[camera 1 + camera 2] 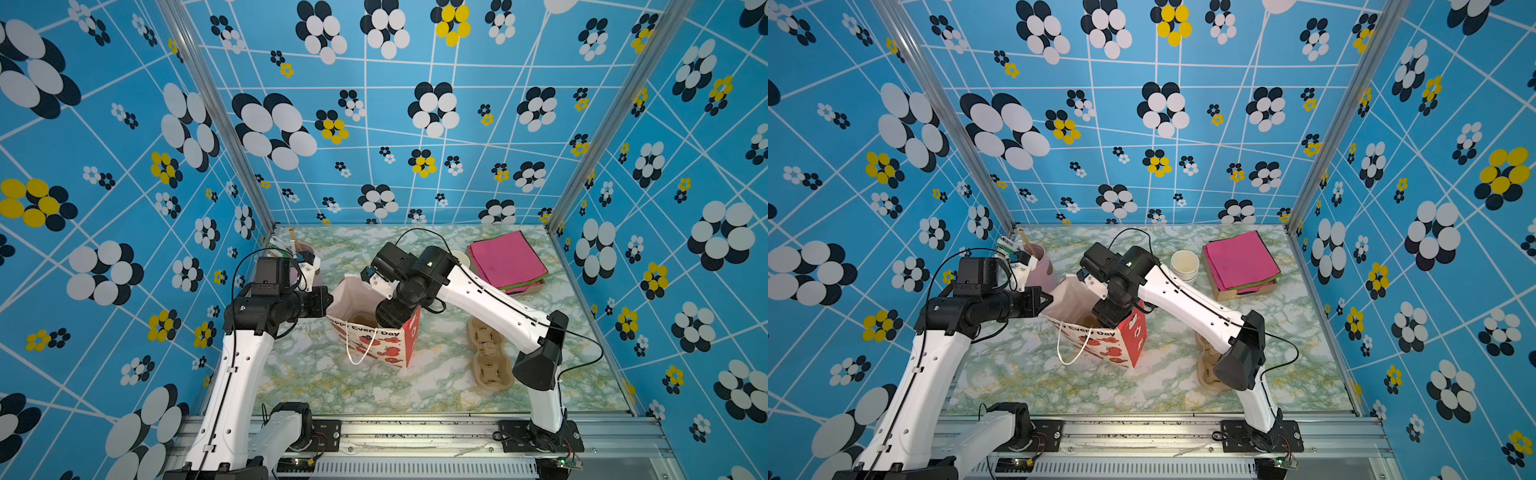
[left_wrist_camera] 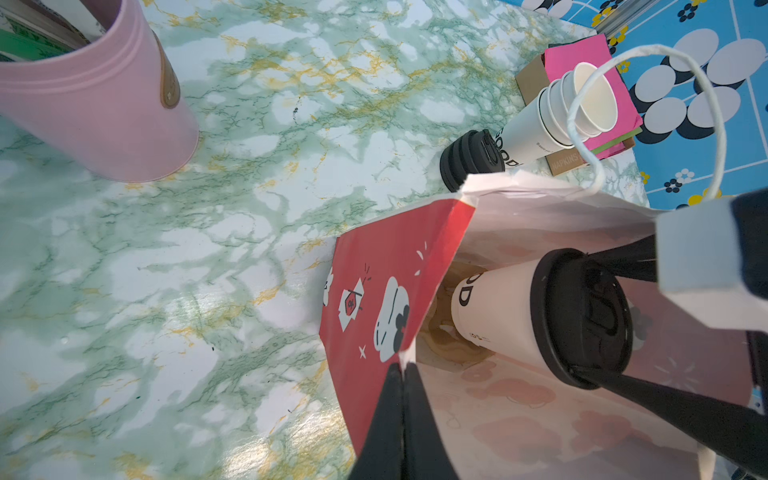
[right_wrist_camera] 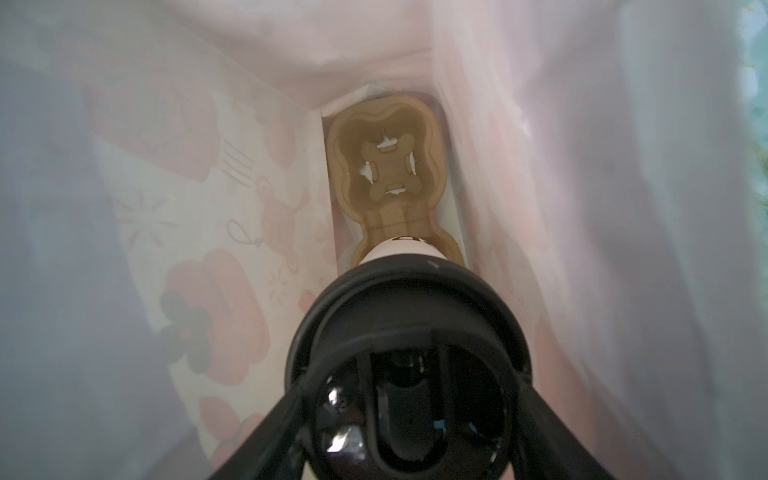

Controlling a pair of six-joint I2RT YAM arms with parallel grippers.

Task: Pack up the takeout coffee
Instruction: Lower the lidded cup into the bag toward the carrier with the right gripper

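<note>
left fingers [image 2: 390,419] pinched on the rim of the bag [image 2: 374,291], our right fingers [image 2: 685,411] clamp the takeout coffee [image 2: 494,307] inside; next we seat it in the carrier [image 3: 386,166], perhaps already touching.

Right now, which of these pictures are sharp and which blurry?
Both top views: sharp, evenly lit. Left wrist view: cup crisp, soft sheen on the table. Right wrist view: bag hazy up close, lid slightly soft, carrier below clearer.

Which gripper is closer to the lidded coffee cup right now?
Right. The right gripper clamps the takeout coffee by its lid inside the paper bag; the left gripper pinches the bag's rim, apart from the cup.
</note>
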